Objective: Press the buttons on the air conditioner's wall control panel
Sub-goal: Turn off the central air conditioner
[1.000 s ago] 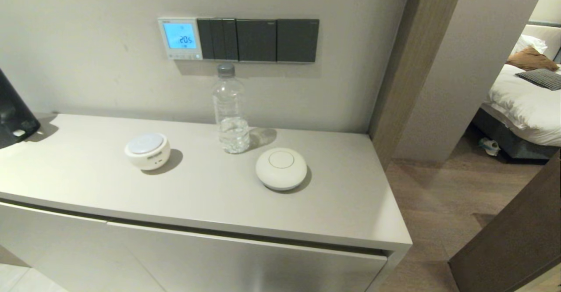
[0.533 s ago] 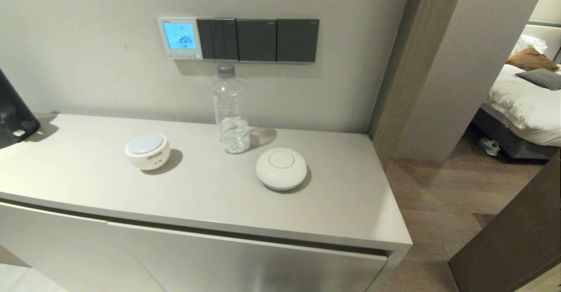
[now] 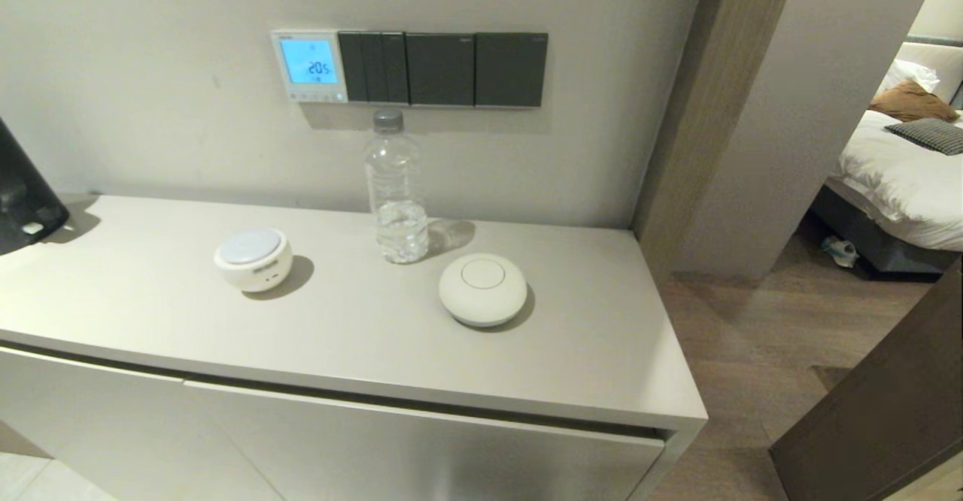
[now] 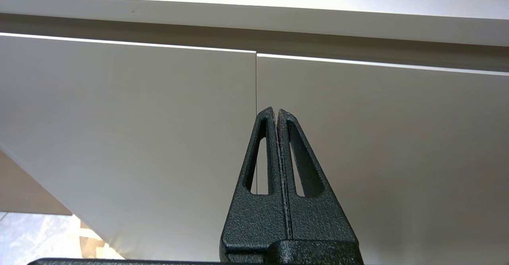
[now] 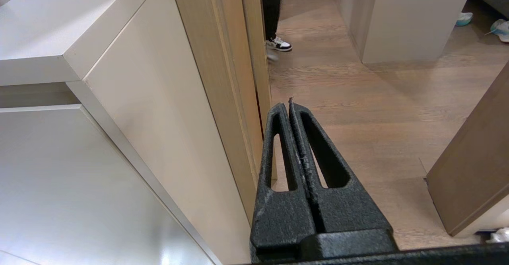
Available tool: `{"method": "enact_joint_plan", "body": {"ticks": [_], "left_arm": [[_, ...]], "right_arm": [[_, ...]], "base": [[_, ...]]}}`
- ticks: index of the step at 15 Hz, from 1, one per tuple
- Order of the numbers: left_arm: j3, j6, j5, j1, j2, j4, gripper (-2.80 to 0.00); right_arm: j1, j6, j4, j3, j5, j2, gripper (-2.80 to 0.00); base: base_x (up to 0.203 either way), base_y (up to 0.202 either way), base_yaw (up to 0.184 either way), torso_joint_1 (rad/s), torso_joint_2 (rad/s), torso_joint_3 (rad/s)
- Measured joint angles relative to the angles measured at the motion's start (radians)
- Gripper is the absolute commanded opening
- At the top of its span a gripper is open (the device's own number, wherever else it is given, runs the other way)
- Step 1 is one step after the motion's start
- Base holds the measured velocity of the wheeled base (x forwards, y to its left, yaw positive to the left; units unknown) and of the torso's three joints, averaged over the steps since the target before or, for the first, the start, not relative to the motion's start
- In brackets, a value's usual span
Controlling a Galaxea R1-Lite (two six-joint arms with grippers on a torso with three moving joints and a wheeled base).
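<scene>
The air conditioner's wall control panel (image 3: 308,66) is a small white square plate on the wall above the cabinet, its screen lit blue with digits. The buttons (image 3: 310,97) are a row of tiny white keys under the screen. Neither gripper shows in the head view. My left gripper (image 4: 276,112) is shut and empty, low in front of the cabinet doors. My right gripper (image 5: 287,105) is shut and empty, low beside the cabinet's right end, over the wooden floor.
Dark grey switch plates (image 3: 444,69) sit right of the panel. On the cabinet top (image 3: 587,350) stand a water bottle (image 3: 395,189) just below the panel, a white round device (image 3: 253,259) and a white dome (image 3: 482,289). A black object (image 3: 22,192) is at far left.
</scene>
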Motion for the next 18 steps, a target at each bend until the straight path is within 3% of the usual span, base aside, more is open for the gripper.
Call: {"method": "enact_joint_plan", "body": {"ticks": [18], "left_arm": [[-0.001,0.004,0.002,0.001,0.000,0.007,-2.80]], "right_arm": [[0.000,0.000,0.000,0.000,0.000,0.000,-2.80]], "base": [[0.000,0.000,0.000,0.000,0.00,0.000]]}}
